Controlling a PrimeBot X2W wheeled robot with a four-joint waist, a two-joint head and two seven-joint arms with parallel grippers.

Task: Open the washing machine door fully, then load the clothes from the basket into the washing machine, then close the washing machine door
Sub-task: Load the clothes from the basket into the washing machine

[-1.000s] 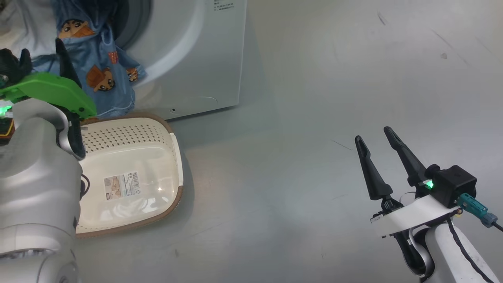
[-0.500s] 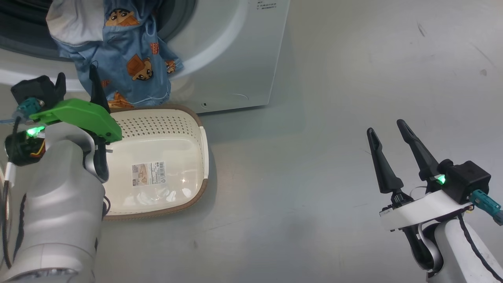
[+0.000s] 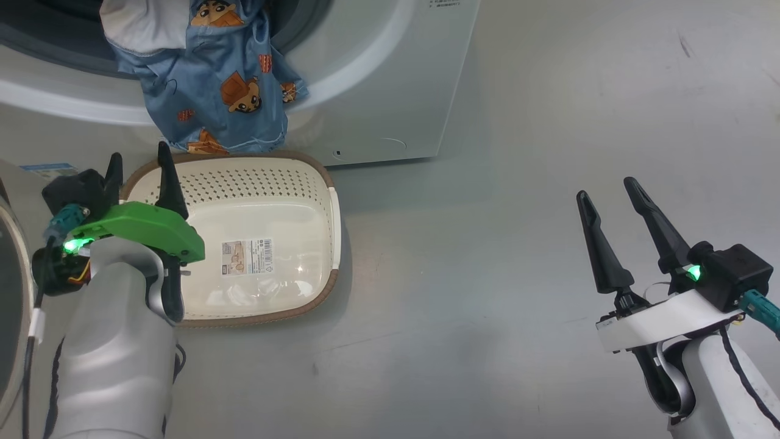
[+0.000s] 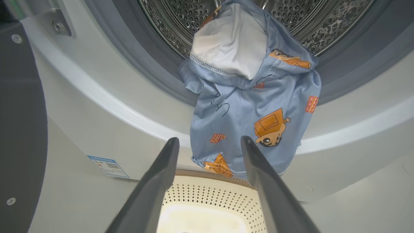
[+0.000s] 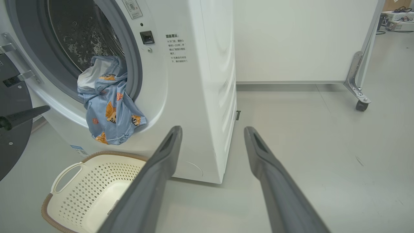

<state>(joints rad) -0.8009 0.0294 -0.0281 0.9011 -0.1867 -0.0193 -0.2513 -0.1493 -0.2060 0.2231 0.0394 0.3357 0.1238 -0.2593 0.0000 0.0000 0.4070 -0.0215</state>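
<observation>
Head view: the left gripper (image 3: 139,153), jaws spread wide and holding nothing, has drawn back from the clothes (image 3: 213,85). A second ago its fingertips were up against the hanging fabric; now they sit over the far rim of the basket (image 3: 274,183). The camera has swung too, so the whole scene has slid rightward, but measured against the basket the retreat is real. The clothes are out of the basket, which holds only its sticker, yet they are only partly loaded. The left wrist view shows them draped from the steel drum (image 4: 168,19) over the grey seal (image 4: 155,64), the hem dangling just above the basket. The washing machine door (image 5: 13,145) stands open at the left. The garment probably needs pushing further into the washing machine (image 3: 378,91) before the door can close cleanly. The left forearm rises from the lower left, fingers aimed at the machine's front. The right gripper (image 3: 606,189), equally wide and empty, hangs over bare floor well apart from everything.
</observation>
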